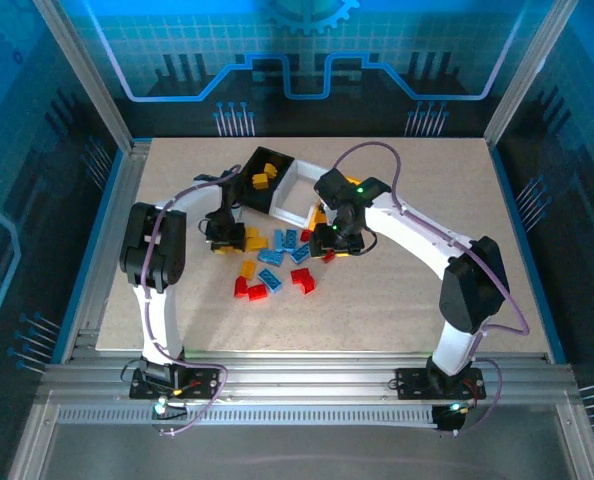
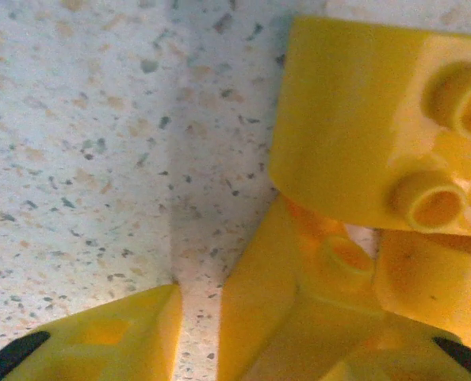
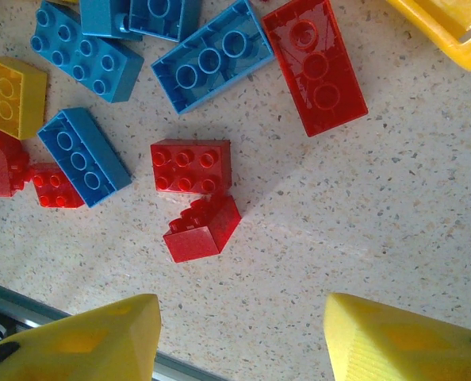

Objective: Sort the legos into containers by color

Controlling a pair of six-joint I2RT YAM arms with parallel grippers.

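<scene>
Hovering low over the surface [image 1: 427,300], the left gripper [image 2: 200,333] has its fingers partly open, with a yellow brick and a thin strip of bare speckled top between them and nothing pinched there. A yellow brick [image 2: 354,119], studs showing, lies just ahead and to the right, up against the one between the fingers. More yellow plastic crowds below it, and I cannot tell where finger ends and brick begins.

The right gripper [image 3: 243,333] is spread wide over bare surface and holds nothing. Just ahead of it sit two small red bricks [image 3: 192,165], touching each other, the nearer one [image 3: 202,232] tilted. Beyond them lie a long red brick [image 3: 315,63] with its hollow side up, several blue bricks [image 3: 212,55] and another yellow one [image 3: 13,95]. A corner of the yellow bin [image 3: 449,32] is at the far right.

From above, the loose heap lies between the two grippers, with the row of bins just behind it. The black bin [image 1: 252,162] already holds a few yellow pieces, and the white bin [image 1: 287,212] looks empty.

My reading is that the sort is early to midway, with both arms at the picking step, the left on yellow and the right on red. The left already has a brick between the fingers and needs only to close. The right needs to drop and centre on one red brick; the tilted one touching its neighbour may skid or come up as a pair.
</scene>
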